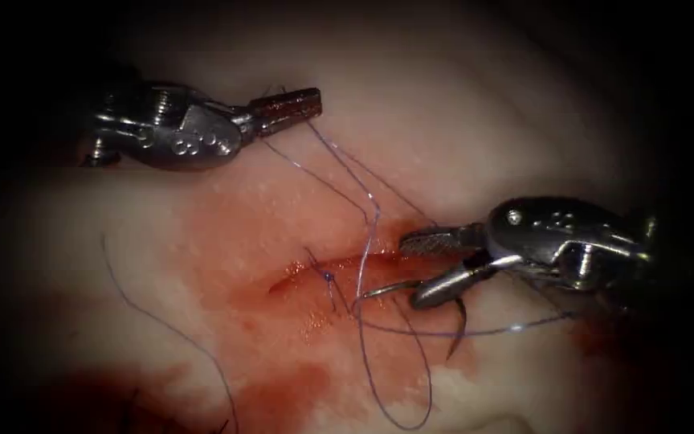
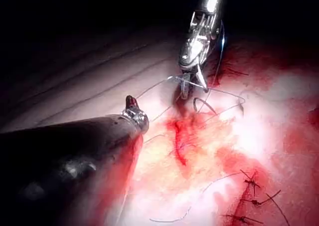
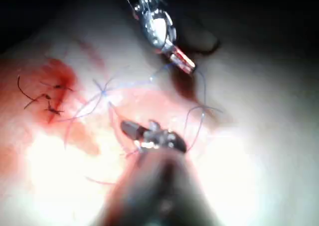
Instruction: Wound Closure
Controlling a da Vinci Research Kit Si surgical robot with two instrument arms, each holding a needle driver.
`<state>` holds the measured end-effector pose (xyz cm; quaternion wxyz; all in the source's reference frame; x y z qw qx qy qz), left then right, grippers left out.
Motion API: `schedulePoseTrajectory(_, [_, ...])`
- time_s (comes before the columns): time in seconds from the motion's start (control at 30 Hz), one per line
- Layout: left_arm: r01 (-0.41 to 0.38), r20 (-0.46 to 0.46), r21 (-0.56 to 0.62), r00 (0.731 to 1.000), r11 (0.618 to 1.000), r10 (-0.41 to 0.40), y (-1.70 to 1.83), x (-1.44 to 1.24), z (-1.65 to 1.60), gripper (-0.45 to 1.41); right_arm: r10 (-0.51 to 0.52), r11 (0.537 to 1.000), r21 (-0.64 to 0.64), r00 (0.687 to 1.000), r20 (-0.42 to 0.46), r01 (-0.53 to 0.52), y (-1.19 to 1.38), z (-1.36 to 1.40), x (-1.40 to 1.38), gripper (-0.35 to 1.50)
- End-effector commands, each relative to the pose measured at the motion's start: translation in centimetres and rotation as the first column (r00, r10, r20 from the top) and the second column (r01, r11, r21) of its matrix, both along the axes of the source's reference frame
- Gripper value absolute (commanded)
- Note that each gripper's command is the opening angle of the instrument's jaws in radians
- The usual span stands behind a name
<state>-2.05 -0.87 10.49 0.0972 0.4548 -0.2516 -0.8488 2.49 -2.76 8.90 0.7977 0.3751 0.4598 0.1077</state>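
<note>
we see the right tool coming in from the right, its jaws parted, one above and one below the right end of the cut. the lower jaw lies against the curved needle, but we cannot tell whether it truly grips it. the needle's thread end sits at the cut's lower edge near the thread's entry, its curve passes under the lower jaw, and its pointed tip hangs down over the tissue below the cut; we cannot tell whether the tip is in the tissue.

the left tool hovers well up and left of the cut, jaws closed on the thread. from there the thread runs down to the cut, then loops over the tissue below it. a small knot sits on the cut just left of the needle's thread end. red fluid stains the tissue around and below the cut.

in the left wrist view, finished stitches lie well apart from the cut.
</note>
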Motion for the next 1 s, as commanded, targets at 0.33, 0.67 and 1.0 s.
schedulePoseTrajectory(0.33, [-0.006, -0.004, 0.001, 1.000, 1.000, 0.006, 0.01, -0.06, 0.05, -0.45, -0.103, 0.988, -0.109, 0.991, 0.083, 0.111, -0.15, 0.15, 0.29, 1.05])
schedulePoseTrajectory(0.67, [-0.014, -0.005, 0.002, 1.000, 1.000, 0.014, -0.02, 0.00, 0.05, -0.45, -0.155, 0.975, -0.144, 0.982, 0.105, 0.170, 0.03, -0.01, 0.05, -0.35])
schedulePoseTrajectory(1.0, [-0.019, -0.015, 0.009, 1.000, 1.000, 0.019, -0.06, -0.04, 0.10, -0.45, 0.305, 0.942, -0.131, 0.951, -0.055, -0.310, 0.96, -0.31, -0.40, -0.35])
